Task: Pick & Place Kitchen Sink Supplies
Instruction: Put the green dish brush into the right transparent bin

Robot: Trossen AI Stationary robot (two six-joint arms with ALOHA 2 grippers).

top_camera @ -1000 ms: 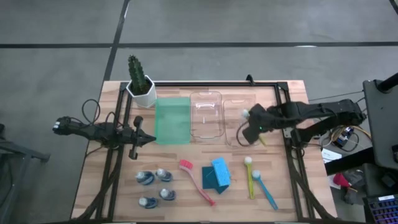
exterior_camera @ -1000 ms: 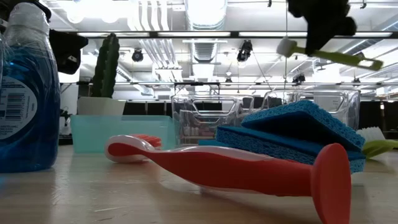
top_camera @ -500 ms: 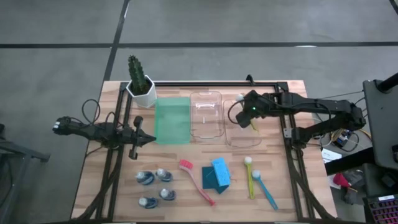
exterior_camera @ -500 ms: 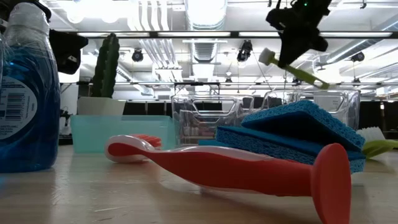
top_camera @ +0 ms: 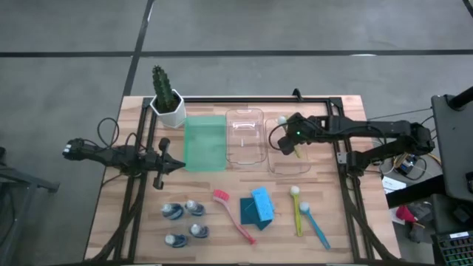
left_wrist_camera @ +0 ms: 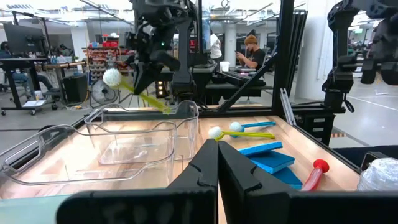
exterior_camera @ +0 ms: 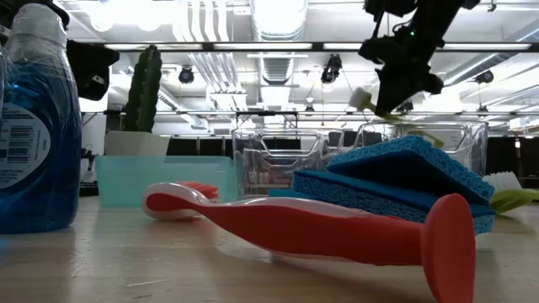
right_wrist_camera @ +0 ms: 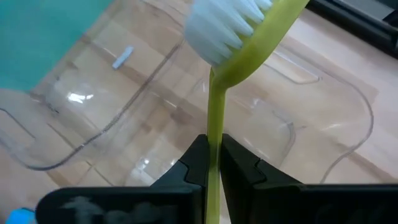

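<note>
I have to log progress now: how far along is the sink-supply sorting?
Nothing looks placed yet: the clear trays and green tray hold nothing. In hand: the right gripper holds a yellow-green brush above a clear tray. Left on the table: four bottles, pink brush, blue sponges, two brushes. The left gripper waits, shut.

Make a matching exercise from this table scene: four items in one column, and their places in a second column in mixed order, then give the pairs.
Items:
1. yellow-green brush
2. pink long-handled brush
3. potted cactus
4. blue sponges

Places:
A. at the table's far left corner, beside the green tray
B. held in the right gripper above the clear trays
C. lying between the little bottles and the sponges
D. lying between the pink brush and the two brushes still on the table

Pairs: 1-B, 2-C, 3-A, 4-D
</note>
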